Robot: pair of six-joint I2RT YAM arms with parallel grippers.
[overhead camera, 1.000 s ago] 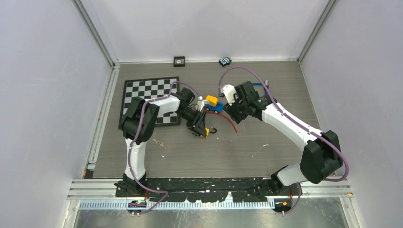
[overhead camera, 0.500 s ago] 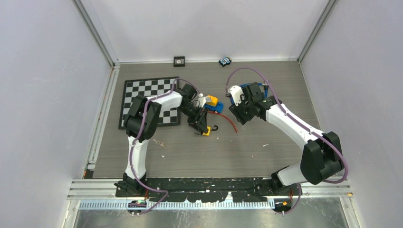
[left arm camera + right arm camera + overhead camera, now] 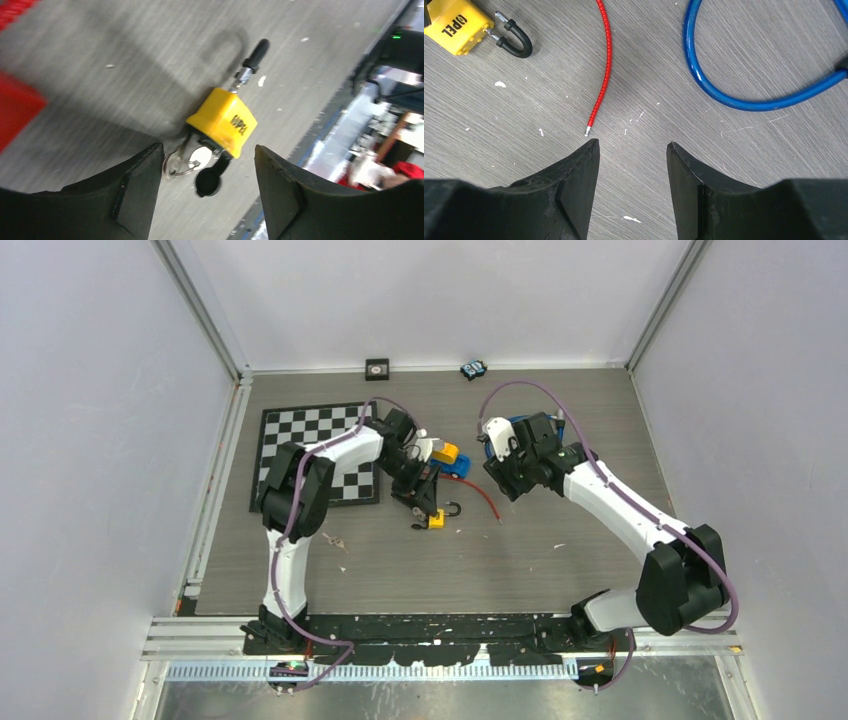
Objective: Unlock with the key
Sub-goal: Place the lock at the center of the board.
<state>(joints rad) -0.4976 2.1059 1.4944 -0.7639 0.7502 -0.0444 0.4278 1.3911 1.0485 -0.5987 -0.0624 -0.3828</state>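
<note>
A yellow padlock (image 3: 221, 121) with a black-sleeved shackle (image 3: 251, 56) lies on the grey table; the shackle looks swung open. A silver-headed key (image 3: 209, 181) sits in its base, with a key ring (image 3: 175, 165) beside it. My left gripper (image 3: 207, 160) is open, its jaws on either side of the key without touching it. In the top view the padlock (image 3: 436, 518) lies just below the left gripper (image 3: 420, 502). My right gripper (image 3: 633, 145) is open and empty above bare table, right of the padlock (image 3: 456, 26); it also shows in the top view (image 3: 497, 472).
A red cable (image 3: 602, 60) ends just ahead of the right gripper's left finger. A blue cable loop (image 3: 744, 95) lies to its right. A toy truck (image 3: 449, 459) and a chessboard (image 3: 318, 450) sit behind the left arm. Two small objects rest at the back wall.
The left gripper has shifted slightly toward the back; the padlock and key stay on the table. The right gripper has pulled back to the right, away from the toy truck.
</note>
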